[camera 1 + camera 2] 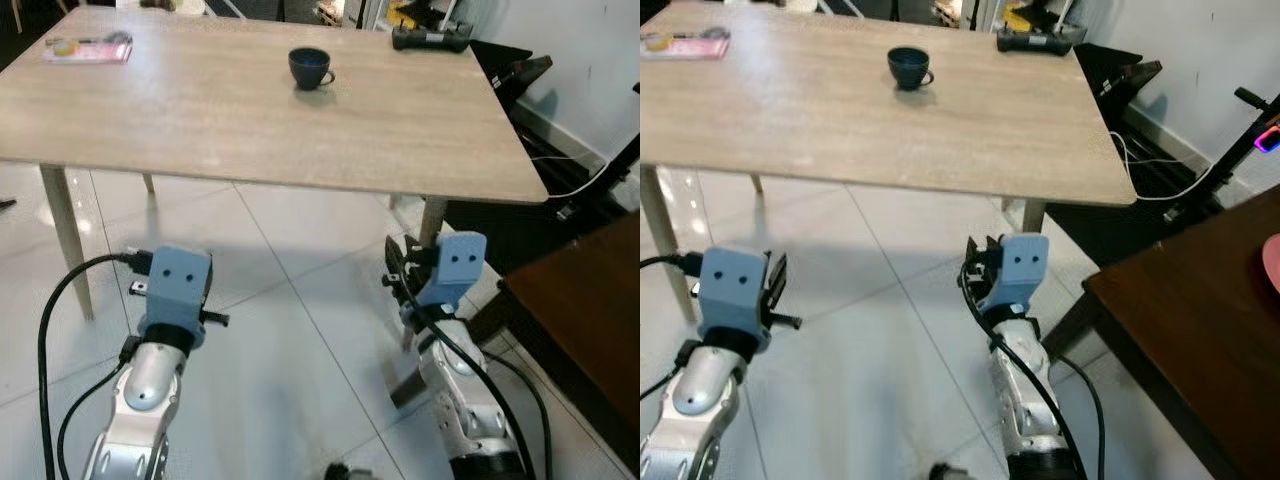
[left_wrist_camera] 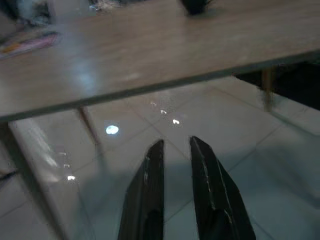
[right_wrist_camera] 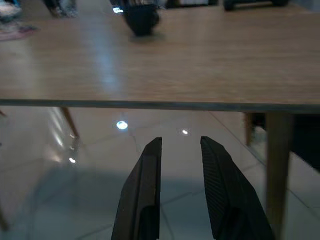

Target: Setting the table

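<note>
Light wooden tabletop (image 1: pixel 250 110) seen from the near edge. Dark blue cup (image 1: pixel 310 68) upright toward the far side of the tabletop, handle turned to the right. Pink booklet (image 1: pixel 88 48) flat at the tabletop's far left corner; black device (image 1: pixel 431 38) at its far right corner. Below the tabletop's near edge, over white floor tiles (image 1: pixel 290 330), left pincer (image 1: pixel 140 289) and right pincer (image 1: pixel 400 285) low, both empty. Dark brown furniture (image 1: pixel 585 310) right of the tabletop.

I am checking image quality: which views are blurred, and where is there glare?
Both eye views are sharp, with a soft sheen on the table. The left wrist view is blurred, the cup smeared. Both wrist views show small bright light reflections on the floor, and both are dim.
</note>
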You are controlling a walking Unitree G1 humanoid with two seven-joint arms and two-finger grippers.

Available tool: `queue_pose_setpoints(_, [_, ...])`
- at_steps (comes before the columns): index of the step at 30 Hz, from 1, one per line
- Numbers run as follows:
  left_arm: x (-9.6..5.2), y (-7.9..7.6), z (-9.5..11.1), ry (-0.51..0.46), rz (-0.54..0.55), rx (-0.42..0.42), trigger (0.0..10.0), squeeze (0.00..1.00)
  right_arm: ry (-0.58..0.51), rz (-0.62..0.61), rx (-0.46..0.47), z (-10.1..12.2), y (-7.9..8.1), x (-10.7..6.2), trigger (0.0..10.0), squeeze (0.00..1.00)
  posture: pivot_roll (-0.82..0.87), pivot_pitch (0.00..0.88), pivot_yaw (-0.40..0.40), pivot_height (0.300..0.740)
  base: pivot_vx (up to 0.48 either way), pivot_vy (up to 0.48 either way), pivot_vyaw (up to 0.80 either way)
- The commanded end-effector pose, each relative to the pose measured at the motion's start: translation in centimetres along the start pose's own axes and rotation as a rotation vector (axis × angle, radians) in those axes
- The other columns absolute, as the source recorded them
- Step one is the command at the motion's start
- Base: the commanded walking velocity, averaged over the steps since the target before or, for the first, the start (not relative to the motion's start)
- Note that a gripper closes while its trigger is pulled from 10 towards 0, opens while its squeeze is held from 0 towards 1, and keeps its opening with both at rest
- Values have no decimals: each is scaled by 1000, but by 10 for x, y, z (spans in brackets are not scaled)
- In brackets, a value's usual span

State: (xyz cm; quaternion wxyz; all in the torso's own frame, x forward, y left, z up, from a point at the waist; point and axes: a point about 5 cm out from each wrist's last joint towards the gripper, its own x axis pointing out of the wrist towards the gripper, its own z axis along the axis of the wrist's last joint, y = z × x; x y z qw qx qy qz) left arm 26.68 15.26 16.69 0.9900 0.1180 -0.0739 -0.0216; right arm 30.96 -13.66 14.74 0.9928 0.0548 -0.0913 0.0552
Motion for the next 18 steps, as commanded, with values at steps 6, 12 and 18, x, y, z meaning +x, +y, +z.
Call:
queue_pose_setpoints(6, [-4, 5, -6, 25, 18, 19, 10000, 0, -2, 4, 29, 1, 5, 1, 10000, 0, 102, 113, 4, 740, 469, 0, 188])
queue_pose_setpoints(12, [-4, 4, -6, 24, 19, 16, 10000, 0, -3, 1, 38, 1, 4, 1, 10000, 0, 102, 115, 4, 740, 469, 0, 0])
queue_pose_setpoints(18, [-4, 4, -6, 24, 17, 15, 10000, 0, -3, 1, 33, 1, 4, 1, 10000, 0, 104, 116, 4, 740, 469, 0, 0])
